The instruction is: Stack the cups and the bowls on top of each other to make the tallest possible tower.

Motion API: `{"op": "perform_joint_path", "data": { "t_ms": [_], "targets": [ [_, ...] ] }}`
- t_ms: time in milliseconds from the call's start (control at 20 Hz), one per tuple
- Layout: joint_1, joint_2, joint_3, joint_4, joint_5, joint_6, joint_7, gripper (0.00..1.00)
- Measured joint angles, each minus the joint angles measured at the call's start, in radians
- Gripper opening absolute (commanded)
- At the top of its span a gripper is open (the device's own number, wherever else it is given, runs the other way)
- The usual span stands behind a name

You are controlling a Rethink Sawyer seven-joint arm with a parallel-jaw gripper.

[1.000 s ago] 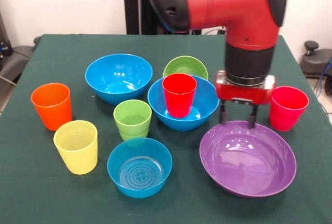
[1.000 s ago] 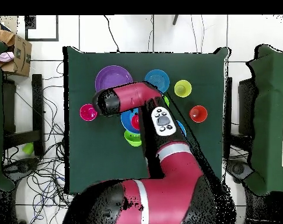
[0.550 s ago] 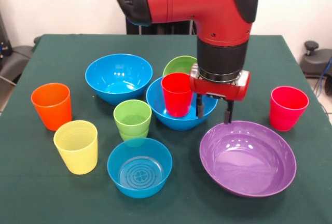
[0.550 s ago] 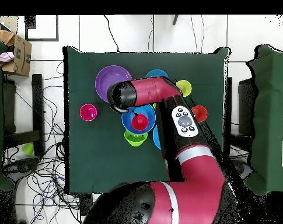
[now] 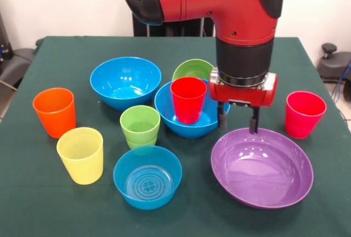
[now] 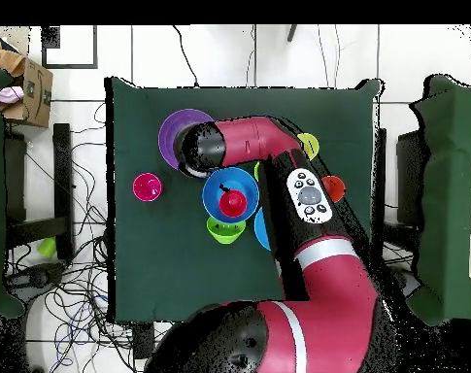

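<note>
- The ringed blue bowl (image 5: 147, 177) sits nearest the front edge of the green table (image 5: 33, 204), upright and empty.
- The yellow cup (image 5: 81, 155) stands to its left, mouth up, apart from it.
- The purple bowl (image 5: 262, 167) lies to the right of the ringed bowl, wide and sitting flat on the table.
- The gripper (image 5: 238, 119) hangs over the purple bowl's far rim; its two dark fingers (image 5: 221, 115) stand wide apart with nothing between them, one tip just outside the rim and the other right at it. Whether either tip touches the rim cannot be told.
- The light green cup (image 5: 140, 127) stands just behind the ringed bowl, upright.
- The orange cup (image 5: 54, 112) stands at the left, behind the yellow cup and near it.
- The pinkish-red cup (image 5: 305, 114) stands at the right, beside the purple bowl's far edge.
- A large blue bowl (image 5: 167, 114) sits mid-table with the red cup (image 5: 188, 100) standing upright inside it; these two make the only stack so far.
- The second large blue bowl (image 5: 125, 82) sits farther back and to the left, empty.
- The small green bowl (image 5: 193, 69) is tucked just behind the bowl with the red cup, partly hidden by it.
- From overhead, the arm (image 6: 268, 146) reaches across the table and covers much of the purple bowl and several cups.
</note>
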Motion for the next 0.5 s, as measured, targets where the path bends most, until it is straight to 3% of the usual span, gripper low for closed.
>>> {"op": "perform_joint_path", "data": {
  "t_ms": [500],
  "targets": [
    [0.003, 0.009, 0.028, -0.082, -0.005, 0.048, -0.015, 1.00]
  ]
}}
